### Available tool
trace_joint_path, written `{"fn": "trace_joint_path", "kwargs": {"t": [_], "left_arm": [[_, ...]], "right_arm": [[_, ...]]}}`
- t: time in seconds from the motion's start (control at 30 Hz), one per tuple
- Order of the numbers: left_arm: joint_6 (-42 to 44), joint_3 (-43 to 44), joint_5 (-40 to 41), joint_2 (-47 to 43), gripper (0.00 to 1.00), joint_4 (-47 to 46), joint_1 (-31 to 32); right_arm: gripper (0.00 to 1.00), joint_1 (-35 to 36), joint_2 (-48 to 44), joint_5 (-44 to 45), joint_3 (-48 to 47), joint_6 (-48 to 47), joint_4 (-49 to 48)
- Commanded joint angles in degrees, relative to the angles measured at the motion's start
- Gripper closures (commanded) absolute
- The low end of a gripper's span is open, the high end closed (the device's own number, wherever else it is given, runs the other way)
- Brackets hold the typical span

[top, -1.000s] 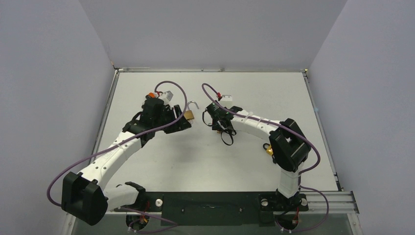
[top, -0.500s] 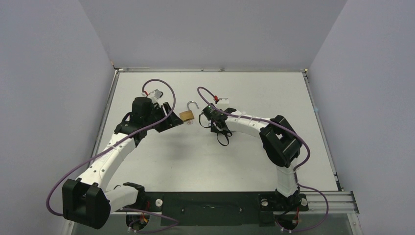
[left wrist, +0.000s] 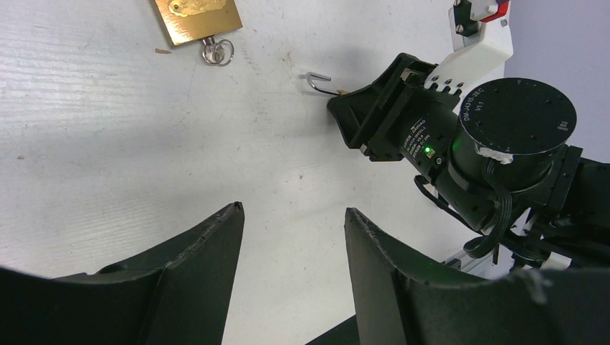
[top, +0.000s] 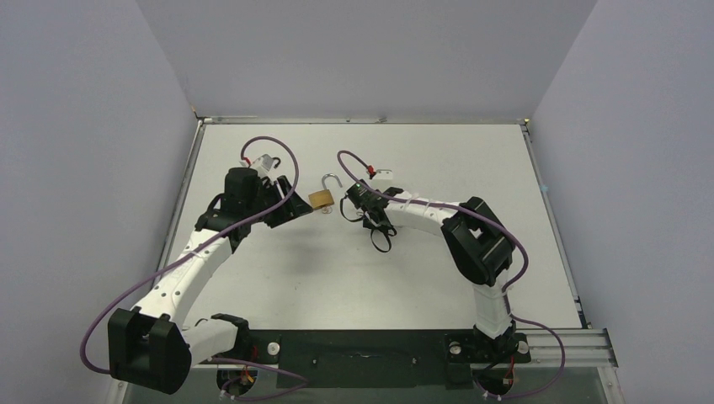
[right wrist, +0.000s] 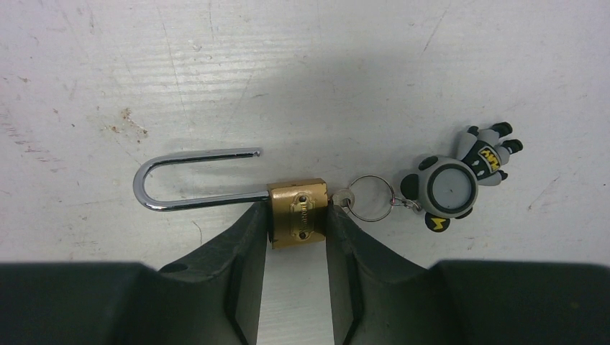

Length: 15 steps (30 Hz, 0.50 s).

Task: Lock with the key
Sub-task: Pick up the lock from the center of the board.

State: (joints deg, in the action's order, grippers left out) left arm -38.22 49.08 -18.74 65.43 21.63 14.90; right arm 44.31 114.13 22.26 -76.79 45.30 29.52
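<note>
right gripper pinches brass padlock by its body, shackle open, key at its base; left gripper spread apart, holding nothing.

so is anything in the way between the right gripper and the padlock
Nothing visible: the right gripper straddles the padlock, fingers against its brass body with no gap showing. The shackle sticks out one side, the key ring and charm the other.

Left fingers spread, empty; right fingers close-set, clamping.
</note>
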Motion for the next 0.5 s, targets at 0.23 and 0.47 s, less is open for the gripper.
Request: {"fn": "trace_joint_path", "kwargs": {"t": [0.23, 0.47], "left_arm": [[6.7, -0.2, -7.0, 2.4, 0.49, -9.5, 6.8], [15.6, 3.6, -5.0, 1.1, 0.49, -14.1, 15.0]], "right_arm": [[1.0, 0.3, -15.7, -0.6, 9.4, -5.8, -6.8], [1.0, 0.2, -30.8, -8.3, 12.6, -12.2, -4.7]]}}
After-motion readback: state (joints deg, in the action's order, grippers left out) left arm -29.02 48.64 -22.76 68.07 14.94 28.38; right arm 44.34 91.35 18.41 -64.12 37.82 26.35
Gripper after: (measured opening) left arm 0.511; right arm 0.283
